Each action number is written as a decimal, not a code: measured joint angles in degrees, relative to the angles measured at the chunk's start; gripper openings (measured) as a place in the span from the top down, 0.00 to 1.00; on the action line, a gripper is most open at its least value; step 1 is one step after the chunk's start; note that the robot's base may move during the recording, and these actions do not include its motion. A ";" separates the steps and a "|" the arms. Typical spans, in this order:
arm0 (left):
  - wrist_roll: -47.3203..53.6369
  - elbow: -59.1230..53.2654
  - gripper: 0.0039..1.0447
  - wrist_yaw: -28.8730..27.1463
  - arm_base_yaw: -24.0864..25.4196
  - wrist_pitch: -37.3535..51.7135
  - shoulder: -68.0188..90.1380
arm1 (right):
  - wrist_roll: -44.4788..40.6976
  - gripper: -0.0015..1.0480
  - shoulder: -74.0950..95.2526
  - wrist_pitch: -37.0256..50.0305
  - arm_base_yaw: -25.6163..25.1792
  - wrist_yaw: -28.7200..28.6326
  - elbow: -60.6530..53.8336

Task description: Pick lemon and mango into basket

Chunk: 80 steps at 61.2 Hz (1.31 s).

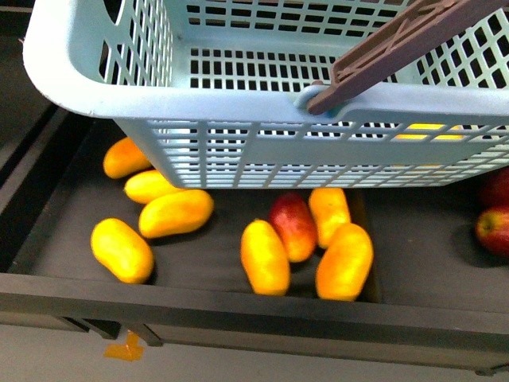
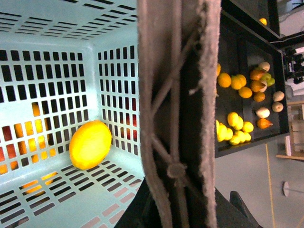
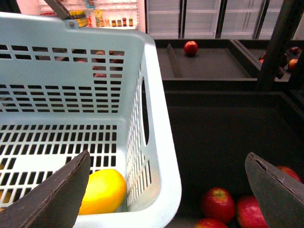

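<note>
Yellow-orange and smooth, oval with a slightly pointed tip: the lemon (image 2: 90,145), lying on the slotted floor of the light teal basket (image 1: 71,72), close to a corner. Longer, orange-yellow, smooth-skinned: the mango (image 1: 265,256), down in the dark tray (image 1: 56,239) under the raised basket, among other mangoes (image 1: 175,212) and just beside a red-flushed fruit (image 1: 293,225). Left hand (image 2: 185,204) seen only as dark parts behind the brown handle (image 2: 164,95), apparently closed on it; fingers hidden. Right hand (image 3: 166,194) spread wide, holding nothing, touching nothing, poised over the basket's rim, near red apples (image 3: 217,203).
</note>
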 joint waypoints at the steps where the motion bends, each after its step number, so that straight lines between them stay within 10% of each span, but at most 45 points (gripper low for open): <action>1: -0.04 0.00 0.95 0.04 0.00 0.00 0.00 | 0.00 0.08 0.00 0.00 0.00 0.07 0.00; 70: 0.15 -0.04 0.95 -1.07 1.20 0.00 -0.09 | -0.02 0.08 0.00 -0.02 0.15 -0.39 -0.02; 80: 0.61 -0.07 0.95 -1.38 1.07 0.00 -0.11 | 9.07 0.08 4.76 -24.39 -1.86 15.72 9.35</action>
